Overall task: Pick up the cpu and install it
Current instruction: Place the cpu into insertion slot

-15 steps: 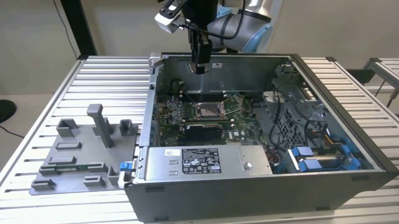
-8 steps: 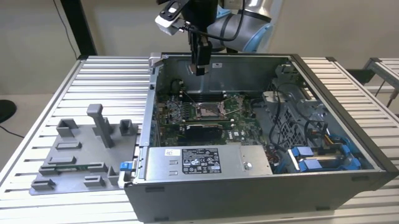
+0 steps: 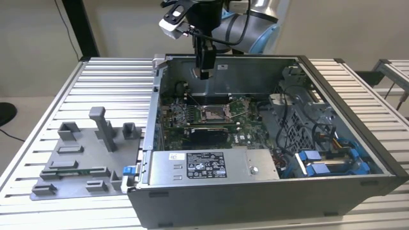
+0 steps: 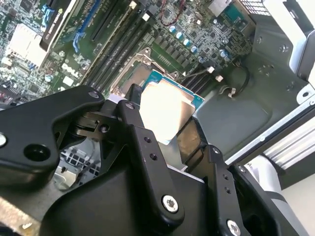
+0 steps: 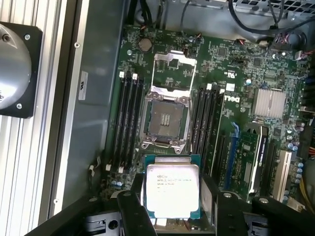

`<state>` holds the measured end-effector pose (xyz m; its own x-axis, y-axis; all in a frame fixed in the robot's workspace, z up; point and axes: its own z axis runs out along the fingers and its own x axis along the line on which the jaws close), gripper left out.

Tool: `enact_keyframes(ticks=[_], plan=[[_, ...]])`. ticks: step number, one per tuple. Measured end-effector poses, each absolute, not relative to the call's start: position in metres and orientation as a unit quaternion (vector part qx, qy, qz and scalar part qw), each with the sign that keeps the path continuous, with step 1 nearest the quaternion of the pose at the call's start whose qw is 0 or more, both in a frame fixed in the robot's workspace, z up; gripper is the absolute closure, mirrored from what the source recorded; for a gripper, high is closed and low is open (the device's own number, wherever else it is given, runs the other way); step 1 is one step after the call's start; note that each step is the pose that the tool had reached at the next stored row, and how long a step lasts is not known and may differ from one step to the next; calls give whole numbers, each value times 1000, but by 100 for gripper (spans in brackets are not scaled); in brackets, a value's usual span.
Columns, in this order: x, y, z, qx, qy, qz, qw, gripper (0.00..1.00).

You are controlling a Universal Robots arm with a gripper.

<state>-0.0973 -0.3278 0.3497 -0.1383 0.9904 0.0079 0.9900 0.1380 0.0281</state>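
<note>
1. You have a ribbed metal counter (image 3: 108, 81) carrying the whole setup. The open computer case (image 3: 255, 201) stands on it, with the grey fixture tray (image 3: 83, 155) beside it on the exterior view's left.
2. The case lies with its side panel off, so its green motherboard (image 5: 226, 113) is fully exposed.
3. The tray's grey blocks hold no pale square chip that you can make out, which fits with the pick-up being done.
4. In the exterior view your end effector (image 3: 203, 73) hangs from the arm near the case's far wall. It is well above the board and touches nothing inside.
5. The socket (image 5: 165, 120) is empty. Its contact field is bare and its metal load frame (image 5: 172, 73) is swung open, so nothing is seated yet.
6. The cpu (image 5: 172, 189) is in the air. The end effector's black fingers (image 5: 129, 206) pinch it by two opposite edges, and its silver top faces the cameras in both wrist views.
7. In the first wrist view the chip sits beside the socket opening rather than over it. Judge it as near the socket but not yet lined up with it.
8. Count the task as roughly half done: the grasp and lift are behind you, and the whole installation is left.
</note>
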Motion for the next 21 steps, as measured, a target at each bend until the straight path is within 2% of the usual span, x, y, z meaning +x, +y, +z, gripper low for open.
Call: enact_keyframes(ticks=[21], plan=[[-98, -321, 339, 670, 742, 11, 6, 100]])
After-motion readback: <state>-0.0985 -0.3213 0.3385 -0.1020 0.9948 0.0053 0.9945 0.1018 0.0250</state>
